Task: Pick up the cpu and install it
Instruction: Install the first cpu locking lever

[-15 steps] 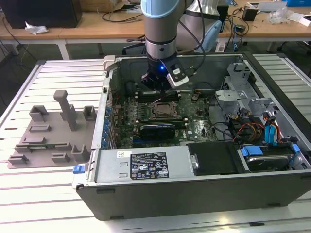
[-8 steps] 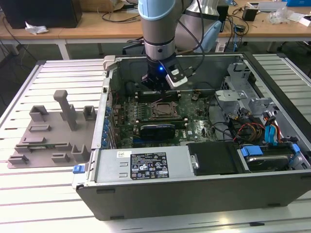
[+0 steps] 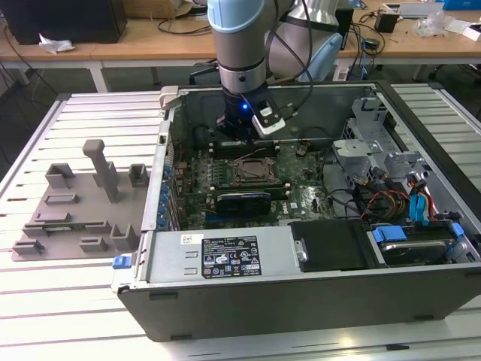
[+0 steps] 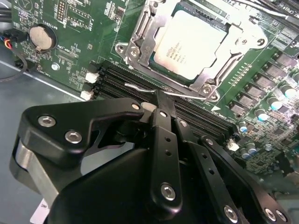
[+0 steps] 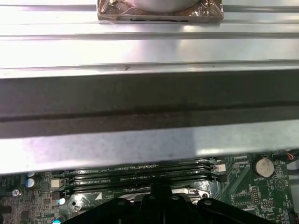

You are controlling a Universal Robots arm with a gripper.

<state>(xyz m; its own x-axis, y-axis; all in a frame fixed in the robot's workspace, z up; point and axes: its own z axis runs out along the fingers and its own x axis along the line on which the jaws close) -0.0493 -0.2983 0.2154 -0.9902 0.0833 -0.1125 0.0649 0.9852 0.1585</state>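
The cpu [image 4: 191,42] is a flat square chip with a silvery top. It lies inside the metal-framed socket [image 4: 140,44] of the green motherboard [image 4: 81,28], and the load frame is down around it. My gripper [image 4: 161,100] reaches down into the computer case [image 3: 316,301], just behind the socket [image 3: 252,171] in the exterior view. Its black fingers are shut together, with nothing visibly held. Their tips sit at the thin wire lever [image 4: 138,88] along the socket's edge, above the black memory slots [image 4: 117,84]. In the first wrist view the gripper [image 5: 159,191] hangs over the same slots.
A grey moulded tray [image 3: 83,203] lies on the slatted table at the exterior view's left. Inside the case are a power supply [image 3: 225,256], a drive cage [image 3: 376,143] and loose cables [image 3: 391,203]. The case's back wall [image 5: 149,93] stands close behind the gripper.
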